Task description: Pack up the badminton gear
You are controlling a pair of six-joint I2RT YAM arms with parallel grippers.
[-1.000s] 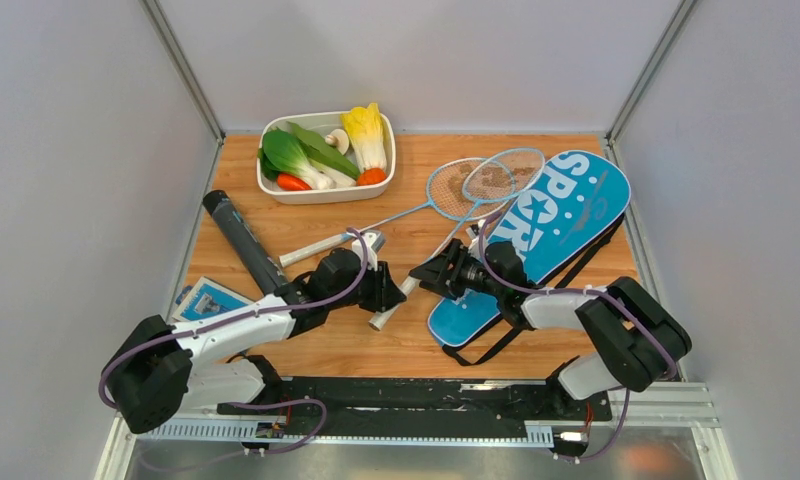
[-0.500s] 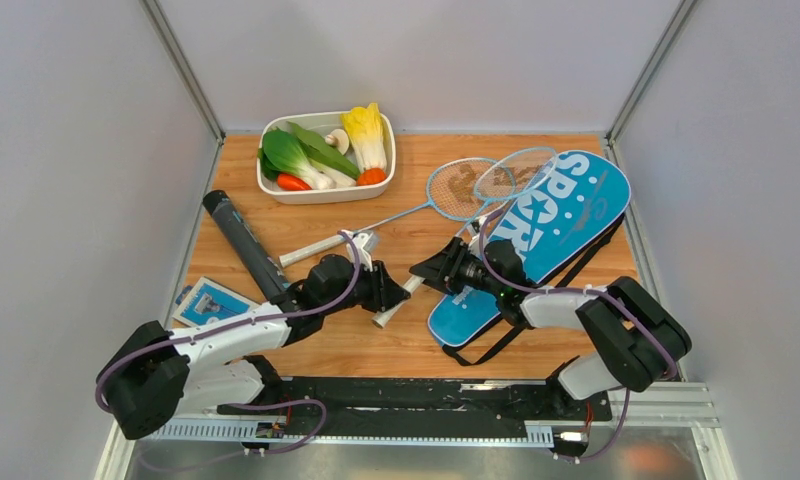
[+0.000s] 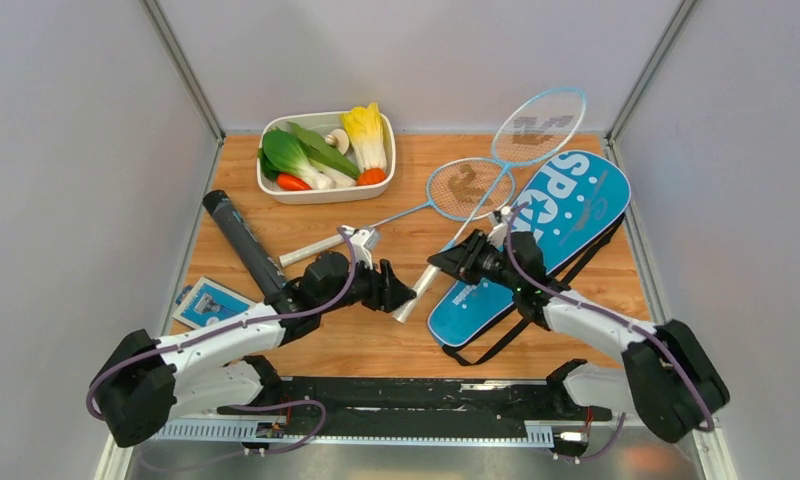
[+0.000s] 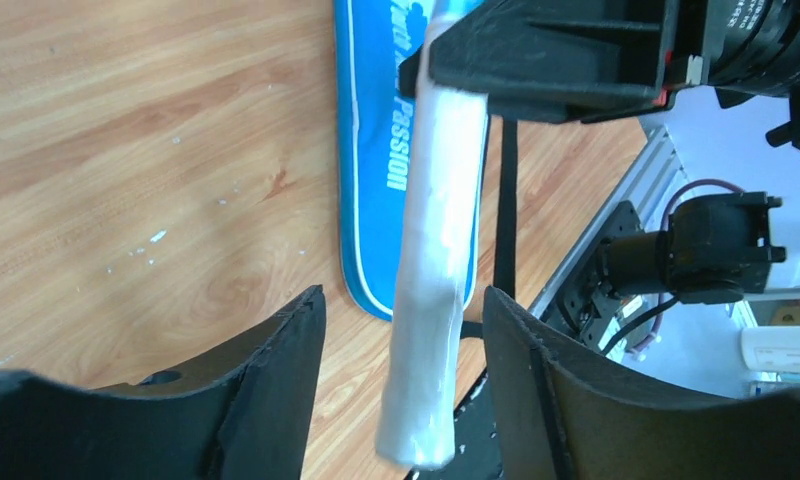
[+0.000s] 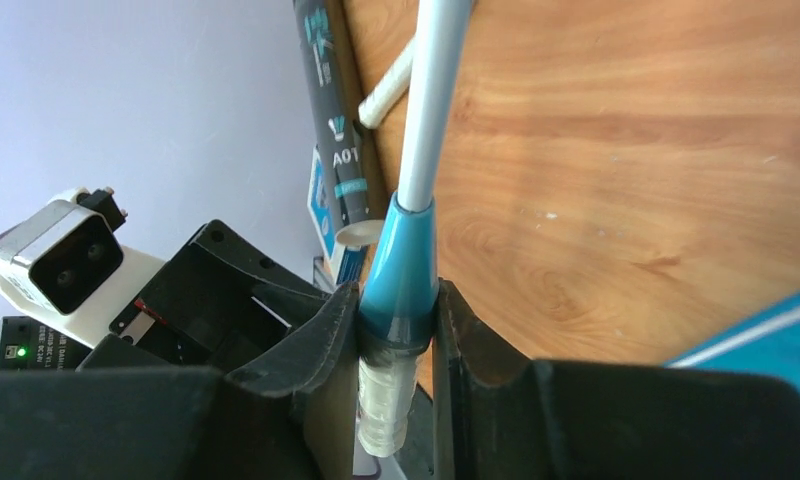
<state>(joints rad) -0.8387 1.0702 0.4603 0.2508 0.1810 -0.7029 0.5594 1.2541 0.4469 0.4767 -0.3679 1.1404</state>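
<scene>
My right gripper (image 3: 448, 264) is shut on one light-blue racket at the teal cone above its white handle (image 5: 404, 270). That racket is raised off the table, its head (image 3: 539, 124) up by the back wall. My left gripper (image 3: 401, 297) is open, its jaws either side of the handle's free end (image 4: 436, 250) without touching it. The second racket (image 3: 468, 188) lies flat on the table. The blue SPORT cover (image 3: 551, 225) lies at the right. The long black tube (image 3: 242, 243) lies at the left. No shuttlecocks show.
A white tray (image 3: 276, 186) of toy vegetables stands at the back left. A small blue-and-white card (image 3: 208, 300) lies at the left edge by the tube. The cover's black strap (image 3: 496, 340) trails toward the front edge.
My right gripper has lifted its racket, and the head has swung up and back off the cover. My left gripper has risen a little and opened, and its jaws now stand round the handle's end.
</scene>
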